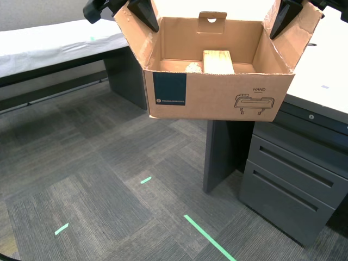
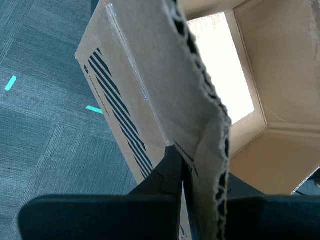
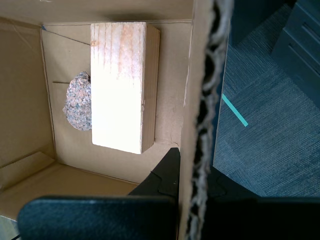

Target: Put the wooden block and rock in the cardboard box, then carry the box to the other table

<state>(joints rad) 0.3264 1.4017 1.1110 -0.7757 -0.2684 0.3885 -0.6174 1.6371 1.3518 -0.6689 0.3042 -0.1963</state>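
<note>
The cardboard box [image 1: 217,98] hangs in the air over the carpet, held by its two side flaps. Inside lie the pale wooden block [image 1: 218,61] [image 3: 122,85] and, touching it on the side toward the exterior view's left, the speckled rock [image 1: 191,67] [image 3: 79,102]. My first gripper [image 3: 192,170] [image 1: 284,16] is shut on the torn flap [image 3: 210,75] at the exterior view's right. On the opposite flap [image 2: 200,100], above the box's teal-striped side [image 2: 115,95], my second gripper [image 2: 200,170] [image 1: 142,13] is shut too. The other table [image 1: 54,43], cloth-covered, stands at the exterior view's upper left.
A smooth white tabletop [image 1: 326,60] sits behind the box at the exterior view's right, with a dark drawer cabinet [image 1: 288,179] and a leg panel [image 1: 223,152] under it. Green tape marks [image 1: 209,236] lie on the grey carpet below.
</note>
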